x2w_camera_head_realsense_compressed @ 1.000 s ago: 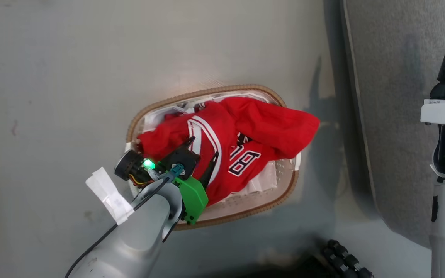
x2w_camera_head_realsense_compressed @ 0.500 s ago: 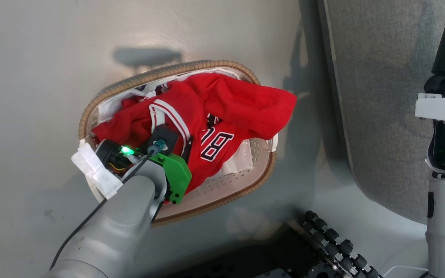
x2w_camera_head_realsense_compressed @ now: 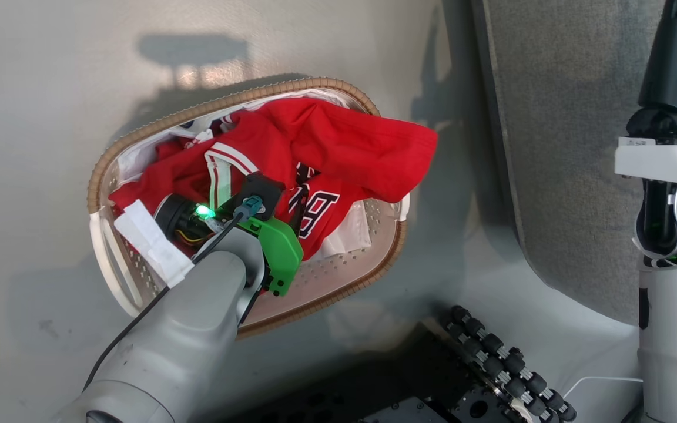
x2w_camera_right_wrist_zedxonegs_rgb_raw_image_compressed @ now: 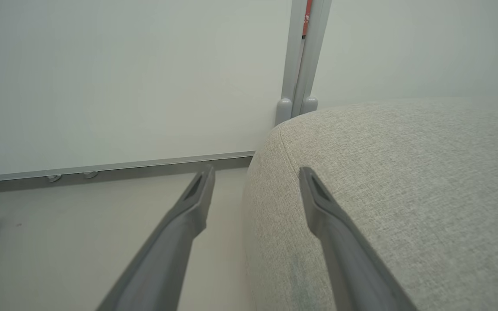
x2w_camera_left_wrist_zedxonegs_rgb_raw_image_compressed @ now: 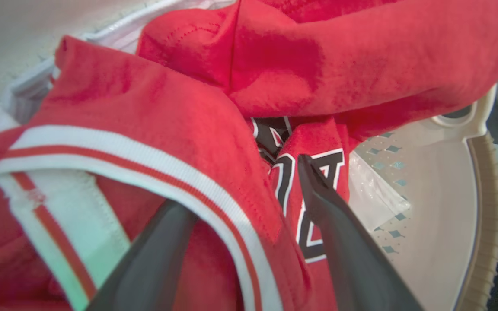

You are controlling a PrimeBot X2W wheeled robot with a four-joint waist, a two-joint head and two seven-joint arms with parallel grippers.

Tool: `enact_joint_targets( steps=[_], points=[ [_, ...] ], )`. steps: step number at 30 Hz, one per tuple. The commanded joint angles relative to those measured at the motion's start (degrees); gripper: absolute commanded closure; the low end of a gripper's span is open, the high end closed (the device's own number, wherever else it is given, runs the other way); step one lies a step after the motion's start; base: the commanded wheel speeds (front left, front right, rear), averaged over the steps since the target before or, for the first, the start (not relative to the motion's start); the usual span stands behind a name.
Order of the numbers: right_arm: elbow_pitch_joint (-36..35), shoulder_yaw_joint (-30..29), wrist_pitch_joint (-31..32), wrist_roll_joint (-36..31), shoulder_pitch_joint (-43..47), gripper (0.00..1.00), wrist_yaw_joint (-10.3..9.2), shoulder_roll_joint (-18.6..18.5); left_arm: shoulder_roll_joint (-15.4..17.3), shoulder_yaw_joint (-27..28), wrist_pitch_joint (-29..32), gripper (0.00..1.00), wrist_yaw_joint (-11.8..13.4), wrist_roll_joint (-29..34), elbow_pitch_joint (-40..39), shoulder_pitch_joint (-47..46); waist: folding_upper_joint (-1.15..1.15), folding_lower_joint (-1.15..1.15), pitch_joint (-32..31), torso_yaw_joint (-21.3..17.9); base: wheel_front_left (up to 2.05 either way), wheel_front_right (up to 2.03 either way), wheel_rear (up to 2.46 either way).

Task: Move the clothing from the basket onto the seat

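The clothing [x2w_camera_head_realsense_compressed: 338,147] is a heap of bright red garments in the oval cream basket [x2w_camera_head_realsense_compressed: 327,294] with its brown rim; one end hangs over the basket's right rim. My left gripper [x2w_camera_head_realsense_compressed: 265,191] is pushed down into the heap and open. In the left wrist view a fold of the clothing [x2w_camera_left_wrist_zedxonegs_rgb_raw_image_compressed: 180,129] with white striped trim lies between the fingers of my left gripper [x2w_camera_left_wrist_zedxonegs_rgb_raw_image_compressed: 249,185]: one finger goes under the trim, the other rests on the black-and-white lettering. My right gripper [x2w_camera_right_wrist_zedxonegs_rgb_raw_image_compressed: 256,172] hangs open and empty over the edge of the grey seat [x2w_camera_right_wrist_zedxonegs_rgb_raw_image_compressed: 404,172].
A white crinkly sheet [x2w_camera_head_realsense_compressed: 350,232] lies under the garments on the basket floor. The seat [x2w_camera_head_realsense_compressed: 562,147] stands right of the basket across a strip of floor. My base with black rollers [x2w_camera_head_realsense_compressed: 491,352] sits below. A wall panel and post [x2w_camera_right_wrist_zedxonegs_rgb_raw_image_compressed: 301,56] stand behind the seat.
The head camera has shifted, so the basket sits further left in the picture. My left gripper has gone deeper into the red heap, staying open. The right arm has moved down a little.
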Motion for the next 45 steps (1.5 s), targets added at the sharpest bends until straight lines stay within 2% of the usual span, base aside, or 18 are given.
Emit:
enact_joint_targets(
  steps=[1, 3, 4, 6, 15, 19, 25, 31, 36, 45],
  points=[
    [-0.2, 0.3, -0.3, 0.6, -0.1, 0.0, -0.04, -0.1, 0.4, -0.6, 0.3, 0.0, 0.5, -0.7, 0.1, -1.2, 0.52, 0.0, 0.4, -0.4, 0.0, 0.0, 0.0],
    [-0.2, 0.8, -0.3, 0.7, 0.1, 0.0, -0.04, -0.1, 0.4, -1.1, 0.4, 0.0, 0.9, -1.6, 0.4, -1.4, 0.52, 0.0, 0.5, -0.7, 0.0, 0.0, 0.0],
    [-0.2, 1.0, -0.3, 0.7, 0.2, 0.0, -0.04, -0.1, 0.4, -1.2, 0.4, 0.57, 1.0, -1.8, 0.5, -1.5, 0.52, 0.0, 0.5, -0.8, 0.0, 0.0, 0.0],
    [-0.1, 1.0, -0.3, 0.6, 0.5, 0.0, -0.04, -0.1, 0.4, -1.9, 0.2, 1.0, 0.9, -2.3, 0.2, -1.5, 0.52, 0.0, 0.4, -0.6, 0.0, 0.0, 0.0],
    [1.2, 0.9, -0.3, -1.6, 1.0, 0.0, -0.04, -0.1, 0.4, -6.7, -2.2, 1.0, 0.1, -3.5, -3.2, 0.7, 0.52, 0.0, -4.4, 3.1, 0.0, 0.0, 0.0],
    [1.9, 1.1, -0.3, -2.8, 1.9, 0.0, -0.04, -0.1, 0.3, -7.9, -3.1, 1.0, 0.5, -3.8, -5.6, 2.2, 0.52, 0.0, -8.7, 5.1, 0.0, 0.0, 0.0],
    [3.3, 1.1, -0.3, -4.4, 4.6, 0.0, -0.05, -0.2, 0.4, -8.4, -3.4, 1.0, 1.9, -0.1, -11.2, 5.2, 0.52, 0.0, -16.8, 8.3, 0.0, 0.0, 0.0],
    [5.0, 1.5, -0.3, -6.5, 9.3, 0.0, -0.05, -0.2, 2.8, -6.0, -3.5, 1.0, 2.5, 4.1, -20.2, 9.1, 0.52, 0.0, -26.9, 11.6, 0.0, 0.0, 0.0],
    [6.7, 2.3, -0.3, -8.1, 14.2, 0.0, -0.04, -0.2, 6.5, -4.6, -3.5, 1.0, 2.1, 7.9, -26.8, 11.3, 0.52, 0.0, -36.1, 13.7, 0.0, 0.0, 0.0],
    [8.6, 5.3, -0.3, -8.3, 21.5, 0.0, -0.04, -0.2, 13.6, -3.7, -3.4, 1.0, 0.3, 11.2, -35.5, 8.1, 0.52, 0.0, -48.2, 14.2, 0.0, 0.0, 0.0]
  ],
)
